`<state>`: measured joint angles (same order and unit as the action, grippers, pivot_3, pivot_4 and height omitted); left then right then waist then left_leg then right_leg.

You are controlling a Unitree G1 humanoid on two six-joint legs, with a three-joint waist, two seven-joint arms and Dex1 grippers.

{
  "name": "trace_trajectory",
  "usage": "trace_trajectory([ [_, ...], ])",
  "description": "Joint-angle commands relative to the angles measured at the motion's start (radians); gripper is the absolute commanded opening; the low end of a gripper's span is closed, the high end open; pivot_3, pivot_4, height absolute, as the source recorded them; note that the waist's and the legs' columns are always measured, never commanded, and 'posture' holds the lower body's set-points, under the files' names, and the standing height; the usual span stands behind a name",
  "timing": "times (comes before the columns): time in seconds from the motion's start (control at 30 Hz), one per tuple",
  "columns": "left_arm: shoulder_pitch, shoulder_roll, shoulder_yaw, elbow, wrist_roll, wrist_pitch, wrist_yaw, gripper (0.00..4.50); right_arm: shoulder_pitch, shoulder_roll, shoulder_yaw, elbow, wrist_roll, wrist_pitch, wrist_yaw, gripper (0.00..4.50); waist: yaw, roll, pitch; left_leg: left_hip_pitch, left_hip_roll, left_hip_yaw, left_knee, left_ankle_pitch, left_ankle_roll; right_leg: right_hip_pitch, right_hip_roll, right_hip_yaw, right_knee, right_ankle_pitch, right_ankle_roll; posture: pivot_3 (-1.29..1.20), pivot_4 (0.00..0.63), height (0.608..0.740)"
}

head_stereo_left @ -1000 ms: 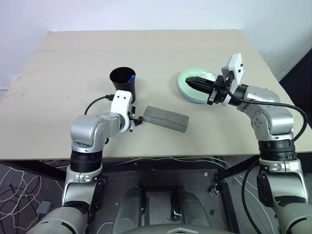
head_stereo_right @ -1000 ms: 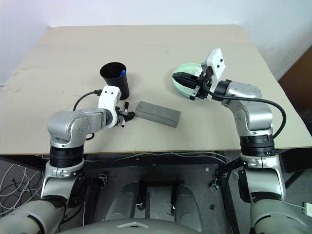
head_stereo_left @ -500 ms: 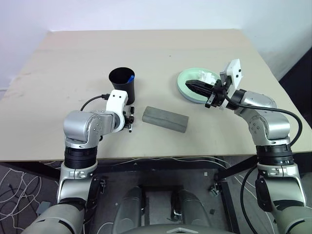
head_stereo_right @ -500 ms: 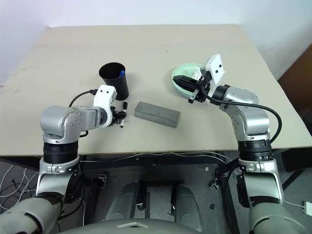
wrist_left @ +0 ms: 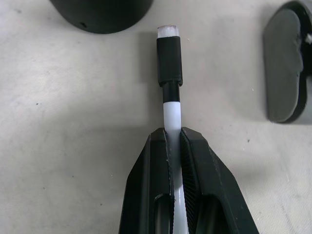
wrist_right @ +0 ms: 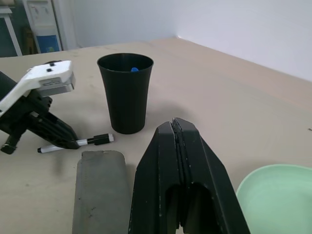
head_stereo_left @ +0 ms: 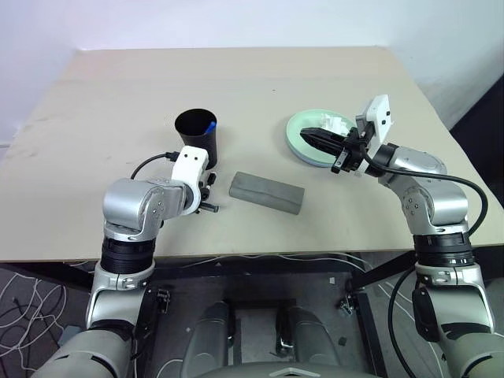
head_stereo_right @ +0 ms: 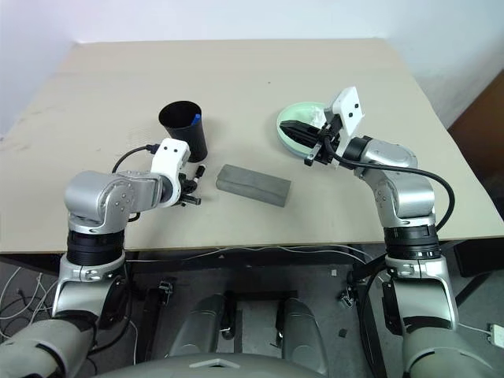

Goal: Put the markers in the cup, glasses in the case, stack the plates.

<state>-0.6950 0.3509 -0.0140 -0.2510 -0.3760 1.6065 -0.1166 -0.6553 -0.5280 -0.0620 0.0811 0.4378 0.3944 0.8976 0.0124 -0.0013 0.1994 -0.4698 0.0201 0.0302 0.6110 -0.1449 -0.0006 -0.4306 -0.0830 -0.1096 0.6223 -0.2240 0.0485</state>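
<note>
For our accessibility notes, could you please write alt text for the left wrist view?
The left gripper is shut on a white marker with a black cap, which lies on the beige table pointing toward the base of the black cup. One rounded end of the grey case lies off to one side.

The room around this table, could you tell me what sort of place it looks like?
Probably a lab or test room, not a home: a bare beige table against plain white walls, loose cables on the grey floor beneath it, and shelving in the background.
</note>
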Motion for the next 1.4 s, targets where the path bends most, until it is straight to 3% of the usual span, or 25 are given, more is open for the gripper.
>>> trace_trajectory([
  [0.03, -0.006, 0.039, -0.014, -0.076, -0.084, 0.008, -0.084, 0.01, -0.038, -0.004, -0.025, -0.017, 0.022, -0.01, 0.011, 0.0, 0.0, 0.0, 0.0, -0.002, 0.0, 0.0, 0.0, 0.0, 0.0, -0.002, 0.0, 0.0, 0.0, 0.0, 0.0, 0.0, 0.15, 0.721],
  [0.2, -0.008, 0.118, 0.004, -0.159, -0.128, -0.074, -0.191, 0.01, -0.044, -0.017, -0.029, -0.012, 0.049, 0.014, 0.051, 0.0, 0.001, 0.0, 0.0, -0.008, 0.0, 0.0, 0.002, 0.001, 0.001, -0.007, 0.001, 0.0, 0.002, 0.002, -0.003, 0.0, 0.15, 0.721],
  [0.43, 0.093, 0.056, 0.077, -0.249, -0.128, -0.284, -0.206, 0.01, -0.055, -0.027, -0.028, -0.008, 0.064, 0.044, 0.077, 0.0, 0.0, 0.0, 0.0, -0.008, -0.001, 0.0, 0.004, 0.0, 0.001, -0.007, 0.0, 0.0, 0.003, 0.003, -0.002, 0.0, 0.15, 0.721],
  [0.6, 0.175, 0.04, 0.133, -0.252, -0.105, -0.552, -0.237, 0.01, -0.064, -0.035, -0.037, -0.019, 0.117, 0.119, 0.096, 0.0, 0.001, 0.0, 0.0, -0.008, 0.0, 0.0, 0.003, 0.001, 0.001, -0.007, 0.001, 0.0, 0.003, 0.003, -0.002, 0.0, 0.15, 0.721],
  [0.73, 0.189, 0.042, 0.152, -0.217, -0.081, -0.68, -0.239, 0.0, -0.054, -0.039, -0.034, -0.047, 0.147, 0.158, 0.116, 0.85, 0.003, 0.0, 0.0, -0.007, 0.0, 0.0, 0.005, 0.0, 0.001, -0.007, 0.001, 0.0, 0.004, 0.003, -0.002, 0.0, 0.15, 0.721],
  [1.07, 0.086, 0.011, 0.187, -0.062, -0.042, -0.98, -0.241, 0.0, -0.051, -0.041, -0.031, -0.065, 0.123, 0.155, 0.08, 4.35, 0.004, 0.0, 0.0, -0.008, -0.001, 0.001, 0.005, 0.001, 0.002, -0.006, 0.002, 0.0, 0.004, 0.003, -0.002, 0.0, 0.15, 0.721],
  [1.4, -0.045, 0.012, 0.129, 0.208, 0.074, -1.259, -0.296, 0.0, -0.041, -0.034, -0.027, -0.071, 0.105, 0.129, 0.037, 4.48, 0.003, 0.0, 0.0, -0.007, -0.001, 0.005, 0.006, 0.002, 0.003, -0.006, 0.003, -0.001, 0.006, 0.005, 0.002, 0.0, 0.15, 0.721],
])
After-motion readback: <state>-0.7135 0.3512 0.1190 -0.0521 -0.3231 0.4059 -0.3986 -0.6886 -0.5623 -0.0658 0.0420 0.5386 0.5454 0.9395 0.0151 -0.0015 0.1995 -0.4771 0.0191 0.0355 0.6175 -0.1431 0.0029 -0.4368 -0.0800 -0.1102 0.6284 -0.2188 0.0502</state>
